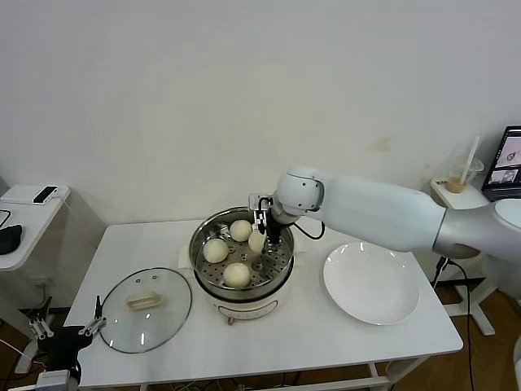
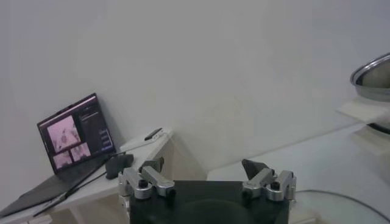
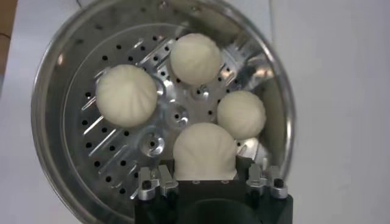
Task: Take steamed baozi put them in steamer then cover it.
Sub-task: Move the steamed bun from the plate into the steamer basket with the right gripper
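The steamer [image 1: 213, 289] stands mid-table, its perforated tray [image 3: 116, 146] showing. Three baozi lie on the tray in the head view [image 1: 216, 250] [image 1: 241, 230] [image 1: 237, 274]. My right gripper [image 1: 262, 241] reaches into the pot from the right and is shut on a fourth baozi [image 3: 204, 152], held low over the tray; its fingers [image 3: 244, 169] flank the bun. The other buns show in the right wrist view [image 3: 127, 95] [image 3: 195, 58] [image 3: 241, 113]. The cover [image 1: 145, 309] lies flat on the table left of the steamer. My left gripper [image 1: 69, 330] is parked off the table's front left corner, open and empty [image 2: 204, 165].
A flat white plate [image 1: 371, 282] lies right of the steamer. A side table [image 1: 24, 213] with a phone and mouse stands at the left. A laptop [image 1: 506, 163] and a drink cup [image 1: 461, 175] sit at the far right. The table's front edge runs close below the cover.
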Robot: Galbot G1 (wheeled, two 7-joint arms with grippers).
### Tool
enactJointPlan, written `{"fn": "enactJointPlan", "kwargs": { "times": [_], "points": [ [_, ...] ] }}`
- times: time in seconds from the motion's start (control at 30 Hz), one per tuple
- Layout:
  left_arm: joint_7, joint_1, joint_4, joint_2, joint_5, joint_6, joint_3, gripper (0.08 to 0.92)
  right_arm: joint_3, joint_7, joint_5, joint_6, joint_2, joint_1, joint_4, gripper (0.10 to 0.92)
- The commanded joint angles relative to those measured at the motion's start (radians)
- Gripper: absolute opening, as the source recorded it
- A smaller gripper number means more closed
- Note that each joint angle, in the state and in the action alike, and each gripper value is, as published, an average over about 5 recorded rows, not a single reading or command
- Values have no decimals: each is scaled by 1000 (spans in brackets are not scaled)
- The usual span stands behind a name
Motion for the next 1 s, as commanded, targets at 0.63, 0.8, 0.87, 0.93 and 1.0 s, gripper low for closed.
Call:
{"fn": "enactJointPlan", "kwargs": {
  "times": [0.63,0.8,0.87,0.93,1.0],
  "points": [
    [0,-6,11,5,0,0,1,823,36,0,-58,-21,15,-54,-45,664],
    [1,-4,9,9,-1,0,-2,823,91,3,-30,-25,-13,-35,-10,795],
    [1,-5,11,11,-2,0,-3,823,120,7,-16,-29,-38,-27,25,815],
    [1,-5,14,13,-3,0,-5,823,145,12,-2,-29,-71,-21,75,820],
    [0,-5,15,14,-5,0,-6,823,164,31,4,-29,-112,-18,131,822]
  ]
}}
